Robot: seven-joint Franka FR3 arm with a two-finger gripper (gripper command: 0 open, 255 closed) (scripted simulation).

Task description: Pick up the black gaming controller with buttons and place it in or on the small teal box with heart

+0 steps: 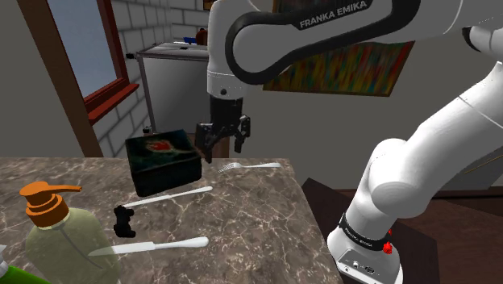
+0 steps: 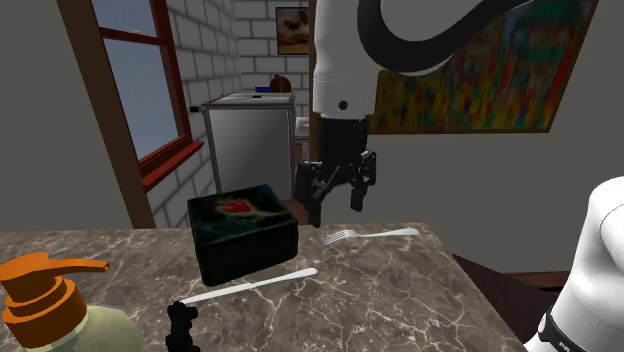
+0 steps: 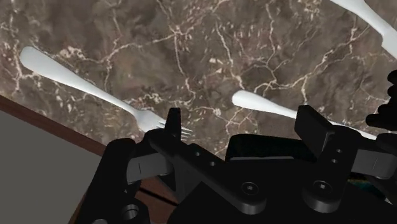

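Above the far edge of the counter (image 1: 258,218), beside the dark box (image 1: 161,164), claw (image 1: 222,152) wide apart, empty.

Both exterior cameras closely overlook one tabletop (image 1: 250,230).

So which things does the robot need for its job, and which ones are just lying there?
For the job: black controller, dark box with red picture on top, gripper.
Just lying about: white fork, long white utensil, knife, soap bottle with orange pump.

Gripper (image 1: 223,144) apparently open, empty
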